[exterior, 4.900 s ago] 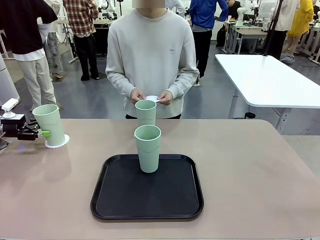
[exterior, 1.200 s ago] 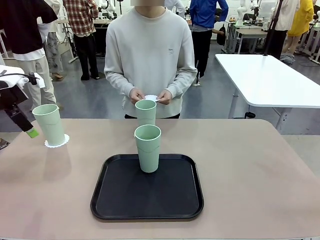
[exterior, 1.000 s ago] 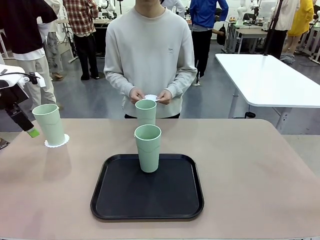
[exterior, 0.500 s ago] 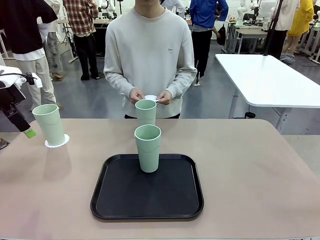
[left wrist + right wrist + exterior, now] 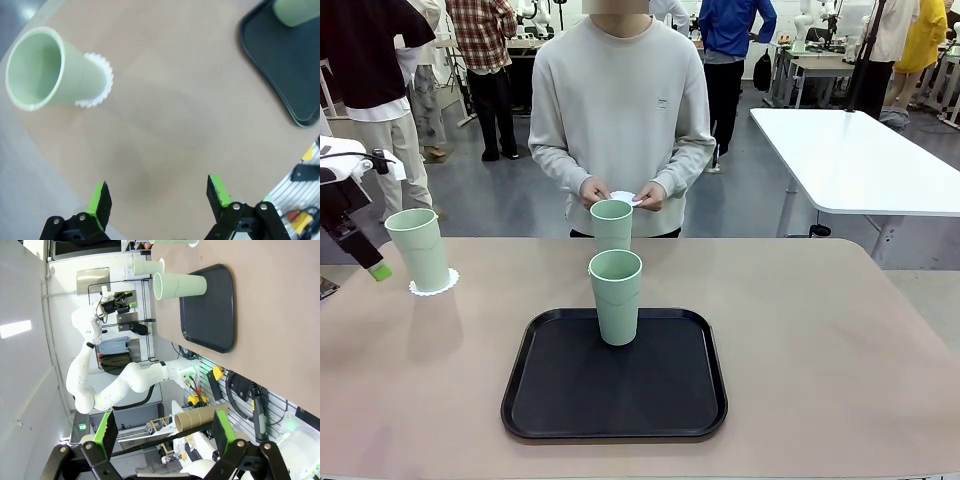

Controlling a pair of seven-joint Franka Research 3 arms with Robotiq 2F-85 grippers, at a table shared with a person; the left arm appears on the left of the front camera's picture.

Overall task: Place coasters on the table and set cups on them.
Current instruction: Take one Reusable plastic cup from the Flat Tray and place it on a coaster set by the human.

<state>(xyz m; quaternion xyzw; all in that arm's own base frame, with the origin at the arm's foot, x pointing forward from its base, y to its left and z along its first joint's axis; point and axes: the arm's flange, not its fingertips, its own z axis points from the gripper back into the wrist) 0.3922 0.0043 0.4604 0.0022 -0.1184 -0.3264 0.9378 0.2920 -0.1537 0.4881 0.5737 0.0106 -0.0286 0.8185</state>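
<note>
One mint-green cup [image 5: 420, 248] stands on a lacy white coaster [image 5: 434, 287] at the table's [image 5: 820, 320] far left. My left gripper [image 5: 375, 266] hangs open just left of it, apart from it; in the left wrist view this cup [image 5: 50, 70] and its coaster [image 5: 99, 82] lie above the open left gripper [image 5: 160, 192]. A second cup [image 5: 616, 296] stands in the black tray [image 5: 615, 400]. A third cup [image 5: 611, 224] stands behind the tray. The person's hands hold a white coaster [image 5: 624, 197] above that third cup. My right gripper [image 5: 165, 430] is open and holds nothing.
The black tray takes up the table's middle. The person stands at the far edge. A white table [image 5: 860, 160] stands to the back right. The right wrist view shows the tray [image 5: 210, 310], a cup [image 5: 180, 286] and the left arm [image 5: 90, 325] sideways.
My left gripper was low beside the left cup 4.9 s ago; it has since risen and drawn back left, drifting slightly farther left over the last second. The cups and the person's hands have not moved.
</note>
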